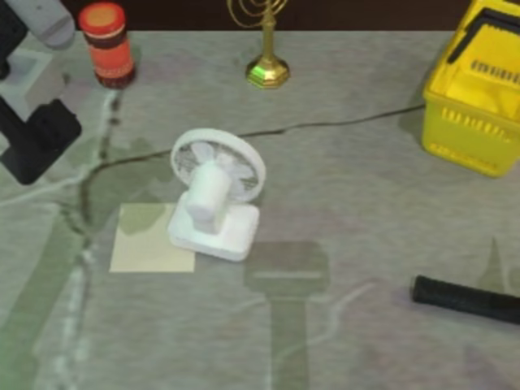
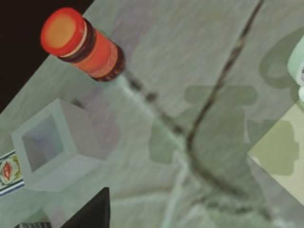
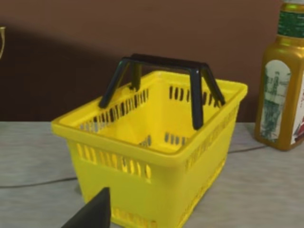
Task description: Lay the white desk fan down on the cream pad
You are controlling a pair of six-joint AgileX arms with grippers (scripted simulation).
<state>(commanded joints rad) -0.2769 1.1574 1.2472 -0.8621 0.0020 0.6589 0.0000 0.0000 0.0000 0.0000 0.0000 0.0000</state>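
The white desk fan (image 1: 213, 195) stands upright on its rounded square base near the table's middle, its round cage head toward the far side. The base covers the right edge of the cream pad (image 1: 146, 242), which lies flat to the fan's left; in the left wrist view a corner of the cream pad (image 2: 280, 152) and a sliver of the fan (image 2: 297, 66) show. My left gripper (image 1: 32, 150) hangs open at the far left, well apart from the fan. At the right front, my right gripper (image 1: 421, 290) is open and empty.
A red can (image 1: 107, 42) and a grey hollow block (image 2: 52, 142) stand at the back left. A gold stand (image 1: 267, 69) is at the back middle. At the back right sits a yellow basket (image 1: 475, 97), with an amber bottle (image 3: 281, 80) beside it.
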